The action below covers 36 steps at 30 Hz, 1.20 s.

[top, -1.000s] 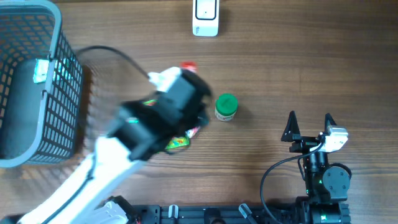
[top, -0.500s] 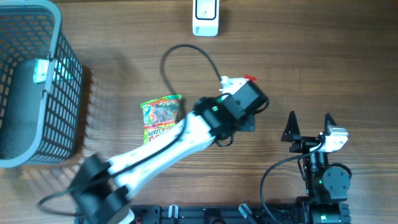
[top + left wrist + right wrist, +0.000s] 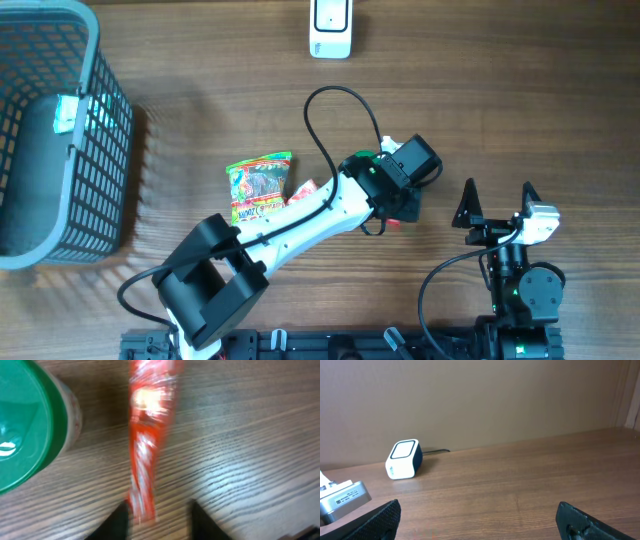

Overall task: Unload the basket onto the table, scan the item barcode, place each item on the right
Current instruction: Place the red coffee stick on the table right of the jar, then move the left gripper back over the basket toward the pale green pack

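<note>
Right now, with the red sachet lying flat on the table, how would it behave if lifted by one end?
The red sachet looks thin and crinkled, so it would probably droop rather than stay stiff. Its glossy film catches the light, so it may slip between the jaws. Being flat, it is likely light and unlikely to roll.

Soft even light; the red packet [image 3: 147, 435] blurs close up.
</note>
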Each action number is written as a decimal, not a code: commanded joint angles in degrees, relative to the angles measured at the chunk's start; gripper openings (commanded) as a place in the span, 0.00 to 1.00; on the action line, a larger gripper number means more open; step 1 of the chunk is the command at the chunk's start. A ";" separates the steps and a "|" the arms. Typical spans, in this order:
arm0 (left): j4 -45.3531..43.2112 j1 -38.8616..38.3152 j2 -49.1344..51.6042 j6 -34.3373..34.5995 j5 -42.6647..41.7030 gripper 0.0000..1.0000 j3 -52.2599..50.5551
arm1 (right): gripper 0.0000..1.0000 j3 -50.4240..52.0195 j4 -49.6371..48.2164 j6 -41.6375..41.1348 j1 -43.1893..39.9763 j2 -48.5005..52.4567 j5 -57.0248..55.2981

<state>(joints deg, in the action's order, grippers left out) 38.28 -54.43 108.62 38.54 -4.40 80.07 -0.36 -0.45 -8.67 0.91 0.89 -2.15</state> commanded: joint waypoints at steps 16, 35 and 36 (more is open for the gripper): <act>15.41 14.71 -15.54 -5.33 0.76 0.04 9.57 | 1.00 0.07 -0.17 1.05 -0.24 -0.61 -0.33; 40.68 48.57 -43.95 -5.97 5.55 0.04 9.57 | 1.00 0.07 -0.17 1.05 -0.24 -0.61 -0.33; 39.36 52.76 -45.92 -7.37 5.57 0.04 9.57 | 1.00 0.07 -0.17 1.05 -0.24 -0.61 -0.33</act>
<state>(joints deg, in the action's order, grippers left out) 79.11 -11.73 68.82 33.67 -0.93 89.27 -0.36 -0.45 -8.67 0.91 0.89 -2.17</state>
